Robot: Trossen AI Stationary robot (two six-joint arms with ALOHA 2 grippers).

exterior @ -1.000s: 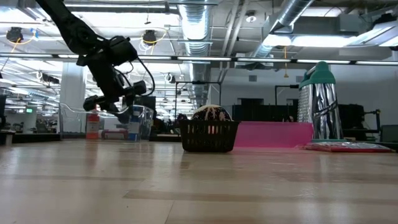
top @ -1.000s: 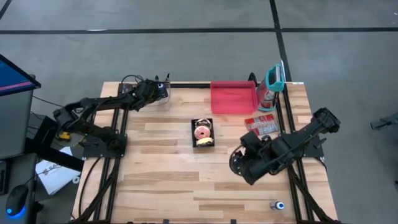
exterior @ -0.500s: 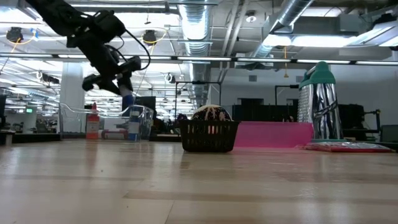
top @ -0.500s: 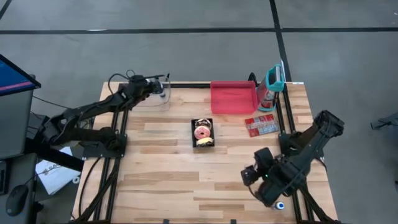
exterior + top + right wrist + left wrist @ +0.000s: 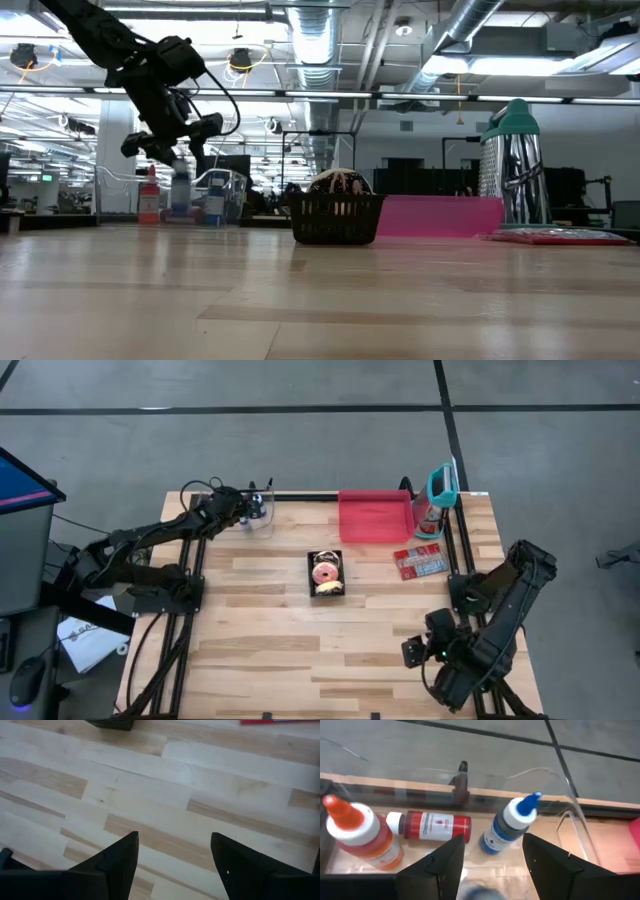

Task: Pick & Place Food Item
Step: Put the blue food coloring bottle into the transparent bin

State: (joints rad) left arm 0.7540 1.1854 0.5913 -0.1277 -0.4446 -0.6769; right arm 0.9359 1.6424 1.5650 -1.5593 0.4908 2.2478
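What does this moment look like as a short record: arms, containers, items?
left gripper: jaws open, over clear plastic bin at the table's far left corner
bin contents: blue-capped bottle, orange-capped bottle, red bottle lying flat
right gripper: jaws open, above bare wooden table, near right corner
centre: small black basket holding food

High view stares straight down from well above, whole pale wooden plank table (image 5: 280,650) in frame. Low view sits at tabletop level, facing the room; both share the small black mesh basket (image 5: 326,574), centre frame. Wrist views look down, close.
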